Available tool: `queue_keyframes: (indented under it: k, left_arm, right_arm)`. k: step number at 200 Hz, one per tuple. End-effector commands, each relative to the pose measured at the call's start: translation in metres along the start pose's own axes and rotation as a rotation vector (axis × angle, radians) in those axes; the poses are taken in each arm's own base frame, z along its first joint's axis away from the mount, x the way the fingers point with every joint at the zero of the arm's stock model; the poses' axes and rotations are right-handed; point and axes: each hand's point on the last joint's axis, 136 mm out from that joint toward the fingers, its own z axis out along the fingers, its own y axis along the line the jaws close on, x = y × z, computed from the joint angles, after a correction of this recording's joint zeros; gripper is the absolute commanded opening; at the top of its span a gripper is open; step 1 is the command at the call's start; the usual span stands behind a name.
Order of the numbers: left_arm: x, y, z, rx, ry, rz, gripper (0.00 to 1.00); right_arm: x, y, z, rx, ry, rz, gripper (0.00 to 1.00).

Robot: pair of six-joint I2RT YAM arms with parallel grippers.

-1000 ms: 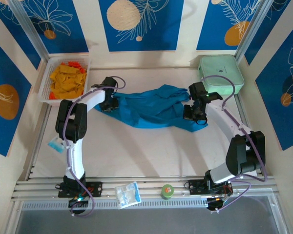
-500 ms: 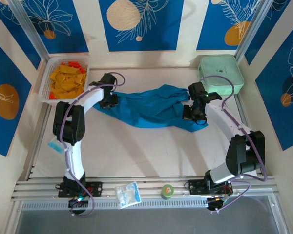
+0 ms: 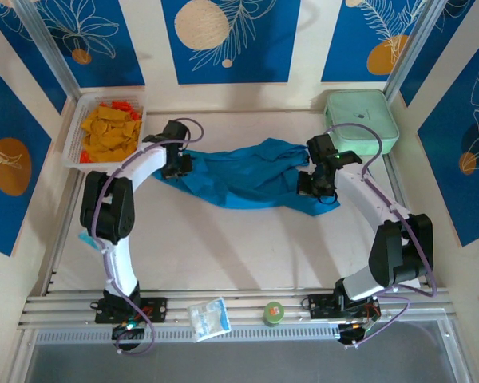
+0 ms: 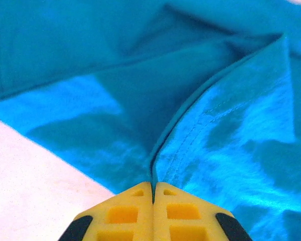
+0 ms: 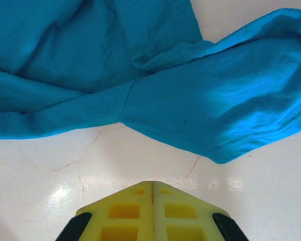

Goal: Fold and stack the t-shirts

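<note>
Over the last second the left gripper point(image 4: 152, 187) has drawn slightly toward the far left, fingers pressed together on a hemmed fold of the teal t-shirt point(image 3: 247, 179), and the shirt's left edge has followed. The garment lies crumpled across the far middle of the table point(image 3: 223, 255), between the two arms. The right gripper point(image 5: 152, 184) has held position, fingers pressed together on nothing, with the cloth just ahead of its tips — spreading is judged under way from one side only, folding not yet begun.
</note>
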Motion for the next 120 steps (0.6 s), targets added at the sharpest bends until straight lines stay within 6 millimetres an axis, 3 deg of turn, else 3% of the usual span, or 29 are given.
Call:
queue_keyframes:
  k: [1,26,48,82,120]
  left_arm:
    - [-0.004,0.001,-0.04,0.019,-0.076,-0.018,0.0]
    - [0.019,0.01,-0.076,0.005,-0.097,-0.012,0.0]
    - [0.06,0.025,-0.099,-0.019,-0.089,-0.016,0.0]
    - [0.138,0.058,-0.112,-0.043,-0.044,-0.074,0.0]
    - [0.209,0.097,-0.125,-0.036,-0.029,-0.199,0.0]
  right_arm:
    - [0.006,0.005,-0.004,-0.026,0.006,0.003,0.0]
    - [0.007,0.007,-0.007,-0.044,0.003,-0.005,0.0]
    - [0.011,0.01,-0.007,-0.065,0.003,-0.014,0.0]
    - [0.021,0.013,-0.003,-0.085,0.018,-0.02,0.0]
    - [0.038,0.012,-0.001,-0.095,0.032,0.003,0.05]
